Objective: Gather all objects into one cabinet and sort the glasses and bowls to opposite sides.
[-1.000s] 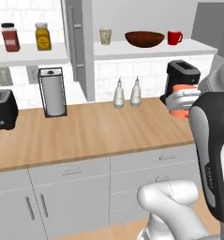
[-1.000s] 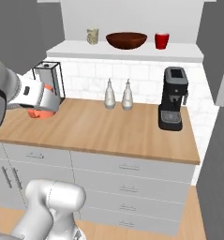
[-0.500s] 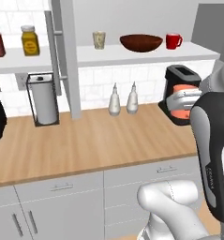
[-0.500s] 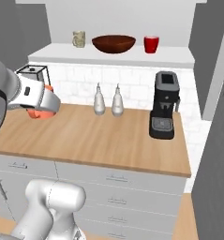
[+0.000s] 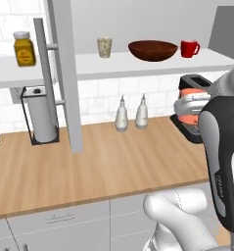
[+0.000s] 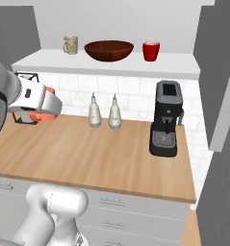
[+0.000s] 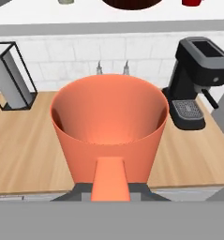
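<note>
So it's a kitchen with a long wooden bench [image 6: 111, 153] over grey base cabinets [image 6: 131, 218], white tile behind it, and the open wall cabinet [image 5: 152, 66] up above with a white shelf and a tall grey side panel [image 5: 67, 73]. On that shelf, left to right: the beige speckled cup [image 6: 70, 44], the wide brown bowl [image 6: 108, 50], then the red mug [image 6: 151, 51], all standing apart from each other.

Down on the bench at the right end sits a black coffee machine [image 6: 166, 117]. Two white bottles [image 6: 103, 111] stand side by side against the tiles, and a paper towel holder [image 5: 38, 115] sits further left, past the side panel. A yellow lidded jar [image 5: 23, 49] is on the neighbouring shelf.

The pincer [image 7: 109, 180] is clamped on the salmon-orange cup [image 7: 109, 129], both fingers outside the rim, held upright in the air over the bench, below shelf height, mouth open and empty.
</note>
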Motion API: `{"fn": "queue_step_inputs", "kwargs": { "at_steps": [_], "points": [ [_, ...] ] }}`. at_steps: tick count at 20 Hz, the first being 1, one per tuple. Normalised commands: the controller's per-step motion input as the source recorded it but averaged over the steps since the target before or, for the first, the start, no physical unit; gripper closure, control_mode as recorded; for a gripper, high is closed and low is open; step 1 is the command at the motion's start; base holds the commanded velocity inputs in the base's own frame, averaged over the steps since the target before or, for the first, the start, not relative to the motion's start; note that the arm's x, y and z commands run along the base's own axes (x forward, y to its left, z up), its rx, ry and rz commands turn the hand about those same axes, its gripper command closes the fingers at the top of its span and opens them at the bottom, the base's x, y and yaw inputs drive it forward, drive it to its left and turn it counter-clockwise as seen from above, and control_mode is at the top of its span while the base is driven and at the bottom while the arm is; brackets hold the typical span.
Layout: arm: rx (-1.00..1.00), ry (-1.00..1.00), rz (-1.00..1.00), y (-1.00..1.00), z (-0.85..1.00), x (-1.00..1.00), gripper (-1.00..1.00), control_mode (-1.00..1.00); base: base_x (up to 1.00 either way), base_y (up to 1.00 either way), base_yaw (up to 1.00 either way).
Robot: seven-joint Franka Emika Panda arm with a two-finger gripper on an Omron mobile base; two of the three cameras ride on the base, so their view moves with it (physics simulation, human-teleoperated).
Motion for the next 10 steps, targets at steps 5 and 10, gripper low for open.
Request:
{"fn": "queue_step_inputs", "kwargs": {
  "at_steps": [5,10],
  "points": [
    [0.00,0.00,0.00,0.00,0.00,0.00,1.00,1.00,0.44,-0.24,0.00],
    [0.00,0.00,0.00,0.00,0.00,0.00,1.00,1.00,0.36,-0.17,0.00]
  ]
}}
